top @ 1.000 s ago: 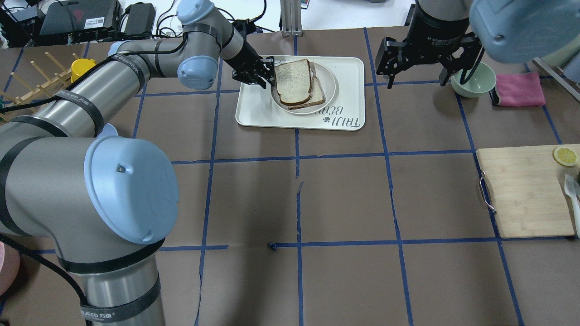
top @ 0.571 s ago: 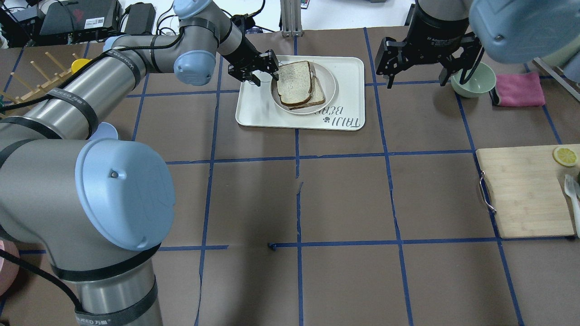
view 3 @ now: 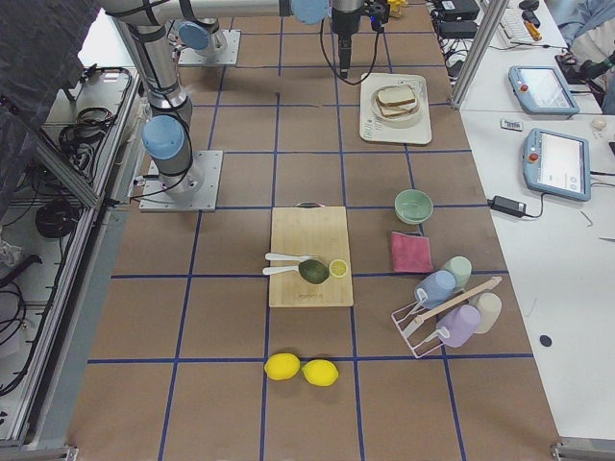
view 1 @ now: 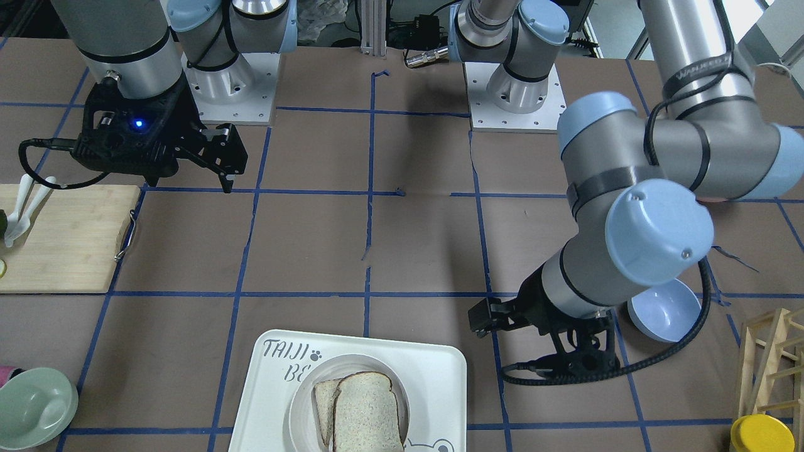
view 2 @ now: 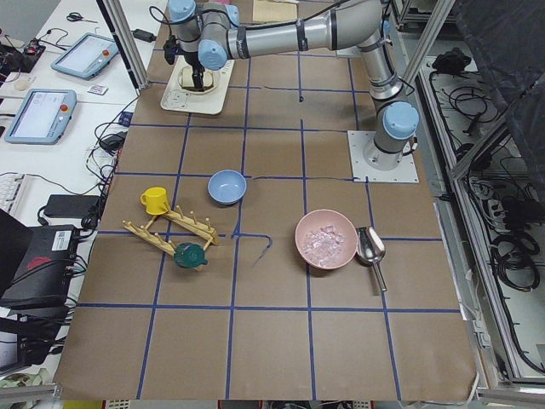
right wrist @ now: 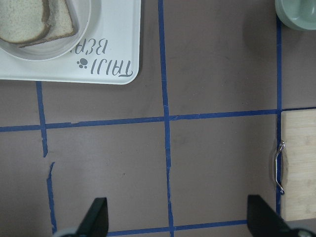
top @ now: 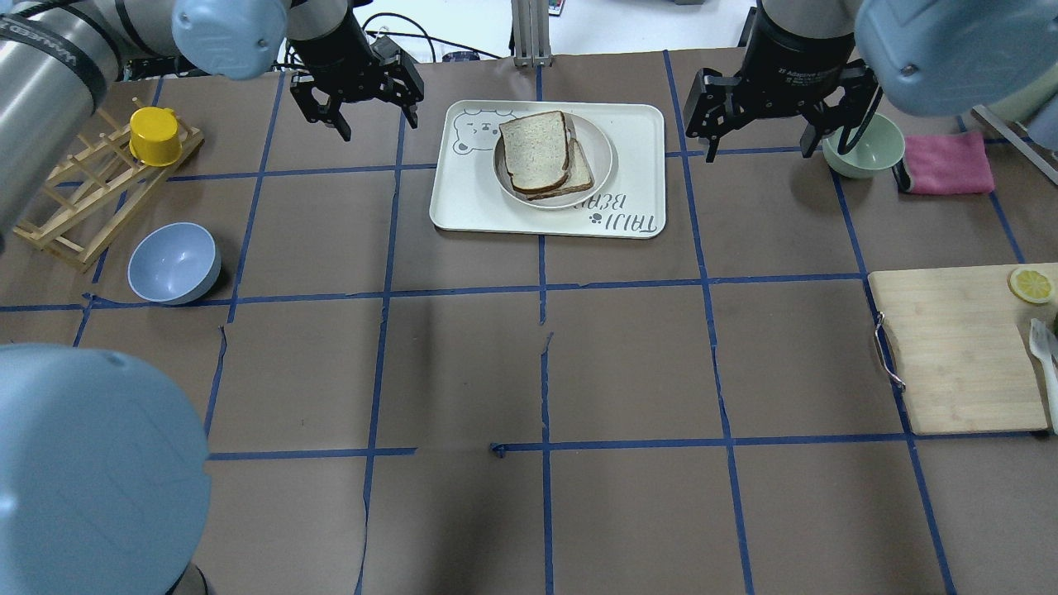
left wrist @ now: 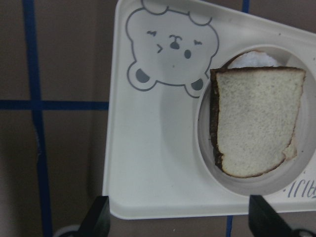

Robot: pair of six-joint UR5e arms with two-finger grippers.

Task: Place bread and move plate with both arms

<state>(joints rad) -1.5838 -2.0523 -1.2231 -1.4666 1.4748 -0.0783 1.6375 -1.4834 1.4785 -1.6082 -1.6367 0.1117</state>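
Observation:
The bread (top: 535, 151), a dark-crusted slice, lies on the round cream plate (top: 604, 153), on top of a smaller, paler slice (top: 583, 176). The plate sits on the white tray (top: 471, 198). My left gripper (top: 368, 111) is open and empty, above the table just left of the tray's far left corner. Its wrist view looks down on the bread (left wrist: 254, 121) and plate (left wrist: 204, 129). My right gripper (top: 760, 145) is open and empty, hovering right of the tray. Its wrist view shows bare table and the tray's corner (right wrist: 118, 69).
A pale green bowl (top: 864, 145) and pink cloth (top: 946, 163) lie right of the right gripper. A wooden cutting board (top: 959, 347) with a lemon slice (top: 1031, 285) is at the right edge. A blue bowl (top: 173, 263) and a wooden rack with a yellow cup (top: 155, 135) are at the left.
My left gripper has pulled away from the plate's left edge and moved left, off the tray. The bread stays on the plate. The right arm has not moved.

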